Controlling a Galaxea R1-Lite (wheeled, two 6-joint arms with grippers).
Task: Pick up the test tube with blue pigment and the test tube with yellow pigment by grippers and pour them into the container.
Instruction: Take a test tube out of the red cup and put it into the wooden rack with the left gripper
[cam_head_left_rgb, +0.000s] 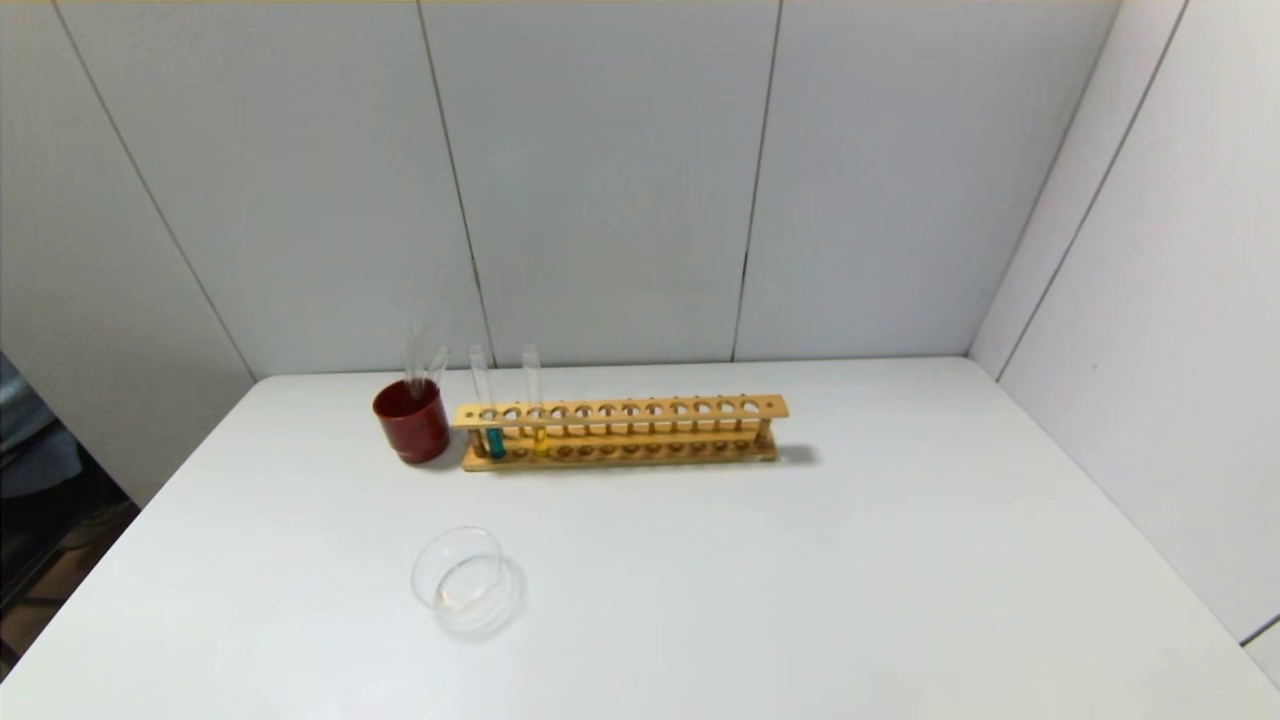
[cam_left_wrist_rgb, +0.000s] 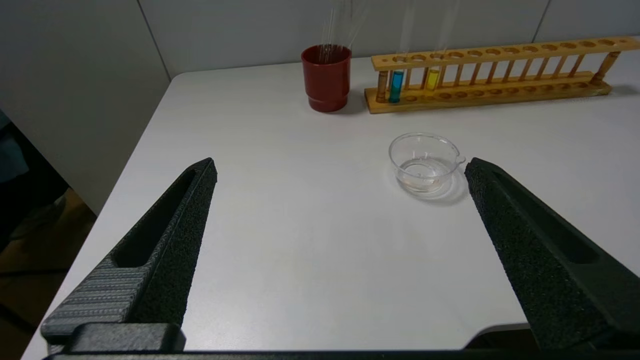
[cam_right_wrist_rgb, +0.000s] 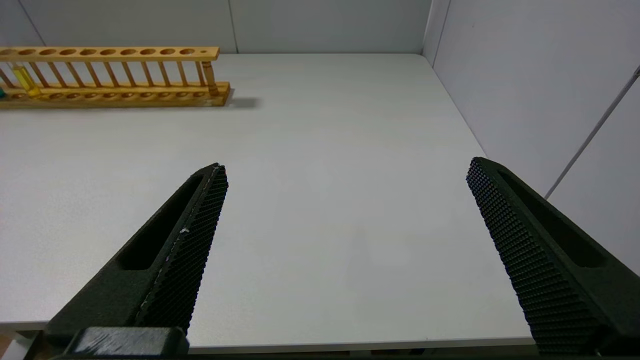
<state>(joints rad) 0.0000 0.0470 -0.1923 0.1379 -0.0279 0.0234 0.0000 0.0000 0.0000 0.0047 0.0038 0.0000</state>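
L fingers (cam_left_wrist_rgb: 200, 190) spread, wrist views only.

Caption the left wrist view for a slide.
Open left claw facing glass dish, red cup, rack.

Red cup (cam_head_left_rgb: 411, 421) stands just beside the rack's (cam_head_left_rgb: 620, 430) tube end.
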